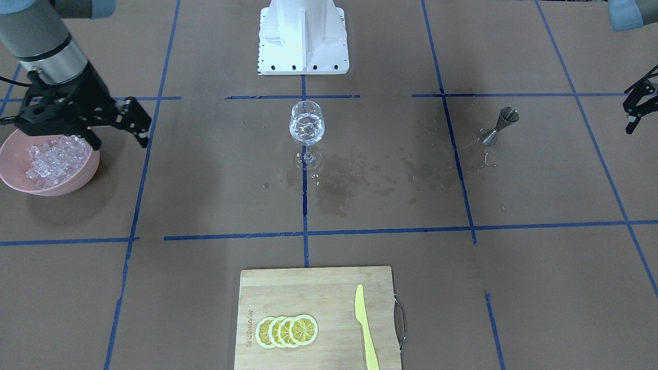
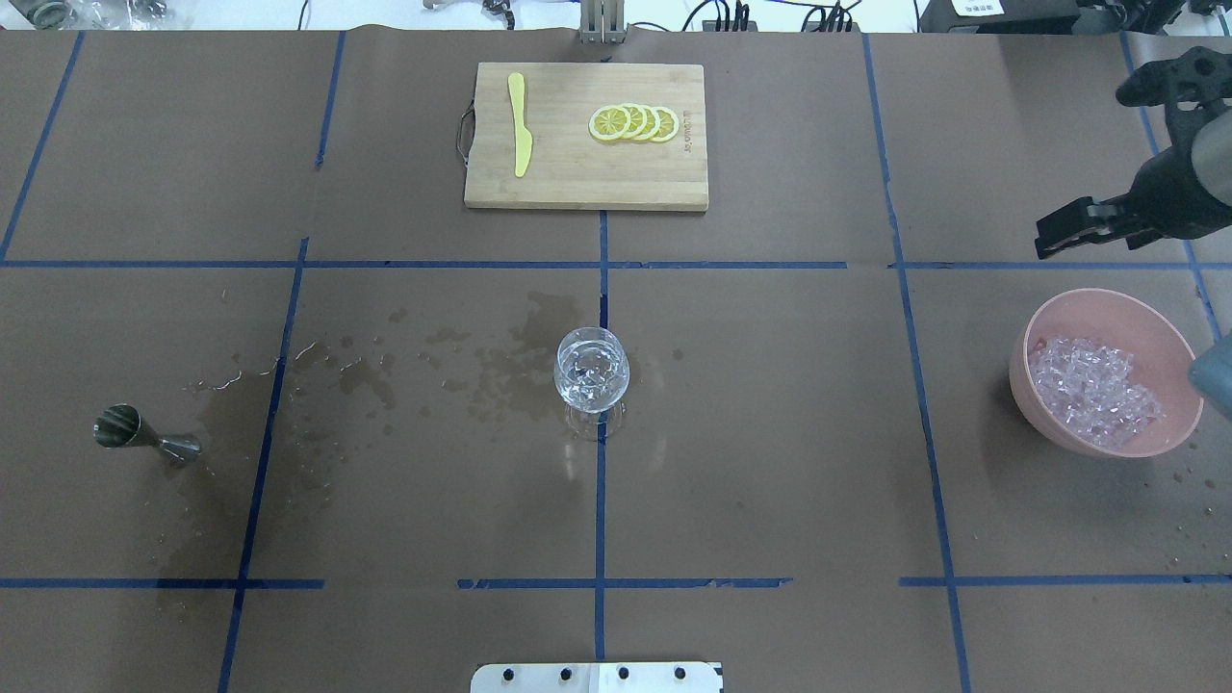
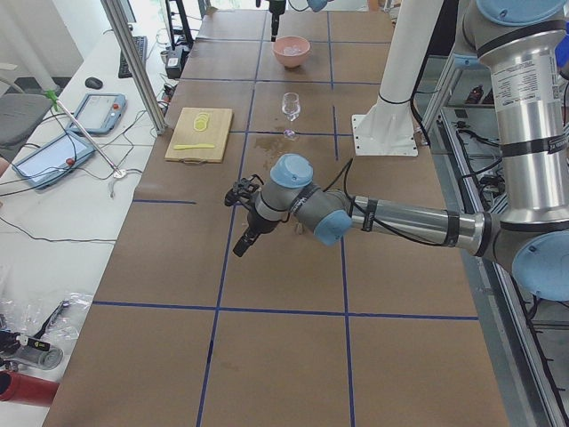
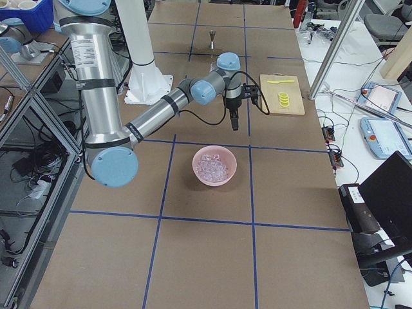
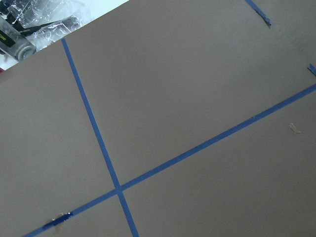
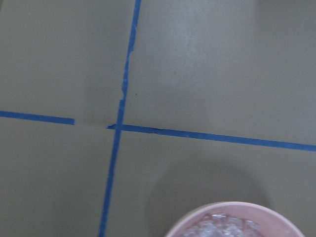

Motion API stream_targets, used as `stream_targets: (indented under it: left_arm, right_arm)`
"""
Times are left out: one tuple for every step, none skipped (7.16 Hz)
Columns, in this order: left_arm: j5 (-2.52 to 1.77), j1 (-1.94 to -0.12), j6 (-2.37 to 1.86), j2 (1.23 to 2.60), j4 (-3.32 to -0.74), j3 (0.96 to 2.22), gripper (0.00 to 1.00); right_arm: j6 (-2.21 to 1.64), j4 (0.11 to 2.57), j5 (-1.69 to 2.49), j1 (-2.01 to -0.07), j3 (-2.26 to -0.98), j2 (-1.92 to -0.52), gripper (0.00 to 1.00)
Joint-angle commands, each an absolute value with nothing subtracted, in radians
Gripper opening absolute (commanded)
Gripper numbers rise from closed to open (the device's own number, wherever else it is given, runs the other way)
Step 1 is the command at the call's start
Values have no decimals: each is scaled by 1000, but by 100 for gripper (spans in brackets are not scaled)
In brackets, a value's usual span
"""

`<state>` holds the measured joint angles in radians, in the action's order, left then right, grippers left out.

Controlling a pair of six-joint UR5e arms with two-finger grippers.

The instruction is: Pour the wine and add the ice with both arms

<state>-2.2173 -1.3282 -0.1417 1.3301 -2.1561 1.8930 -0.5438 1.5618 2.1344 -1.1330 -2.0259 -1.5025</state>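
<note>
A stemmed glass (image 1: 307, 125) (image 2: 592, 371) stands at the table's centre with clear wine in its bowl; whether cubes lie in it I cannot tell. The ice (image 1: 51, 160) (image 2: 1092, 390) is heaped in a pink bowl (image 1: 77, 180) (image 2: 1030, 385). My right gripper (image 1: 119, 140) (image 2: 1083, 168) hangs open and empty just beyond the bowl's rim, on the side away from the robot's base. The right wrist view catches the bowl's rim (image 6: 232, 207) and some of the ice at its bottom edge. My left gripper (image 1: 637, 105) (image 3: 238, 222) is open and empty, far out past a steel jigger (image 1: 498, 126) (image 2: 144, 435).
Wet stains (image 1: 349, 180) spread over the brown paper between glass and jigger. A wooden cutting board (image 1: 308, 288) (image 2: 577, 183) on the operators' side holds lemon slices (image 1: 286, 331) and a yellow knife (image 1: 365, 324). The white pedestal base (image 1: 303, 41) is behind the glass.
</note>
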Motion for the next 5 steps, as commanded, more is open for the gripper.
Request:
stream_targets:
  left_arm:
    - [-2318,-1333,-140,1292,-2254,1870,100]
    - [-2324,-1332,-140,1304,-2253,1829,100]
    - [-2421,-1336,-140,1298,-2250,1835,100]
    - [-2516,-1373,-140,1258,-2249,1818,100]
    - [-2520,-1394,-141,1253,-2231,1803,100]
  right_arm:
    - [-207,1574,2264,-1366,-1949,-1581,100]
    - [-187,1575,2302,-1428,-1922,-1591,100]
    - [-183,1569,2318,-1466,-1863,-1604,100]
    - [-139,1560,2385,-1476,-1808,-1609,100]
    - [-99,1572,2387,-1497,-1796,-1606,100]
